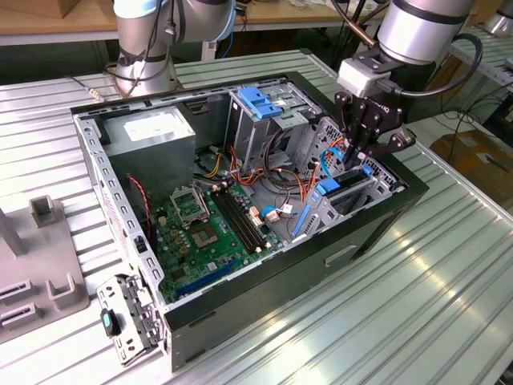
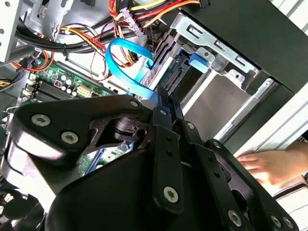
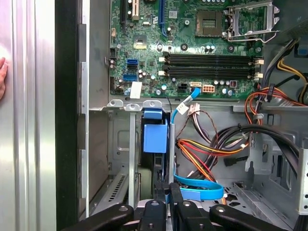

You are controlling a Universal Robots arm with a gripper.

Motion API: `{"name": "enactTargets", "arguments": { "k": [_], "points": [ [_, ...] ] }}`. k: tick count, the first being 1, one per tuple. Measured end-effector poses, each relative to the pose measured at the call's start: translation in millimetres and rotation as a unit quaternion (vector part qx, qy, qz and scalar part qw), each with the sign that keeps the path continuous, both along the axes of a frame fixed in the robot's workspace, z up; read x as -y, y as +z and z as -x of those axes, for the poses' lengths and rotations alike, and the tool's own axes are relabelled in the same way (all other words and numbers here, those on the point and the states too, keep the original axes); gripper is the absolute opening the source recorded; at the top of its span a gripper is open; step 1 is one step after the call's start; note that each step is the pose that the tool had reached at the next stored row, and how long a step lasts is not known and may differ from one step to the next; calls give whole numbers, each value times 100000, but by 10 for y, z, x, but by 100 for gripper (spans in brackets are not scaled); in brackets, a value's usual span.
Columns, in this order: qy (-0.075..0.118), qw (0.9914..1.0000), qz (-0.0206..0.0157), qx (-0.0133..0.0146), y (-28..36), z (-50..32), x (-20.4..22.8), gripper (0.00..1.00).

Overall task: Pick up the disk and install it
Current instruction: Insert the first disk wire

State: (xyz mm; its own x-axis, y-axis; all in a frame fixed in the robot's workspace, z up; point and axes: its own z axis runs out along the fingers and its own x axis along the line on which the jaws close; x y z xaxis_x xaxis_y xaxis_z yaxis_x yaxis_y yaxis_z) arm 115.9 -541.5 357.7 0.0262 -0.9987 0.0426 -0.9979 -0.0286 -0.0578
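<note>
Fingers (image 1: 361, 156): black, pointing down into the open case at the drive bay on the exterior view's right; in both wrist views (image 3: 168, 192) the two tips lie close together, shut at the upper edge of the disk.
Disk (image 1: 346, 186): standing on edge in the grey bay (image 1: 377, 188) at the case's front corner, most of it already down between the bay walls; its blue rails show in the exterior view, and a blue tab (image 3: 155, 136) on it shows in the first wrist view.
Case (image 1: 377, 233): black tower lying on its side on the ribbed metal counter (image 1: 449, 273), side panel off.
Board (image 1: 208, 233): green, flat on the case floor, well apart from the bay.
Cable (image 2: 126, 62): flat blue ribbon looping just beside the disk, near the fingers.
Cage (image 1: 260, 112): grey with a blue latch, upright at the rear of the case.
Box (image 1: 156, 136): grey with a white sticker, in the far corner.
Hand (image 2: 269, 163): a person's, resting on the counter just outside the case wall.
</note>
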Motion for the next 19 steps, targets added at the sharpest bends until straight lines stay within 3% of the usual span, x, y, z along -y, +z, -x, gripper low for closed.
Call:
{"name": "enactTargets", "arguments": {
  "k": [4, 6, 8, 19],
  "points": [
    [1, 99995, -46, 1022, -21, 38, 10, 16],
    [2, 99984, -97, 1767, -35, 70, 16, 16],
    [2, 99979, -148, 2053, -38, 88, 18, 16],
    [5, 99976, -167, 2169, -59, 108, 29, 16]
  ]
}}
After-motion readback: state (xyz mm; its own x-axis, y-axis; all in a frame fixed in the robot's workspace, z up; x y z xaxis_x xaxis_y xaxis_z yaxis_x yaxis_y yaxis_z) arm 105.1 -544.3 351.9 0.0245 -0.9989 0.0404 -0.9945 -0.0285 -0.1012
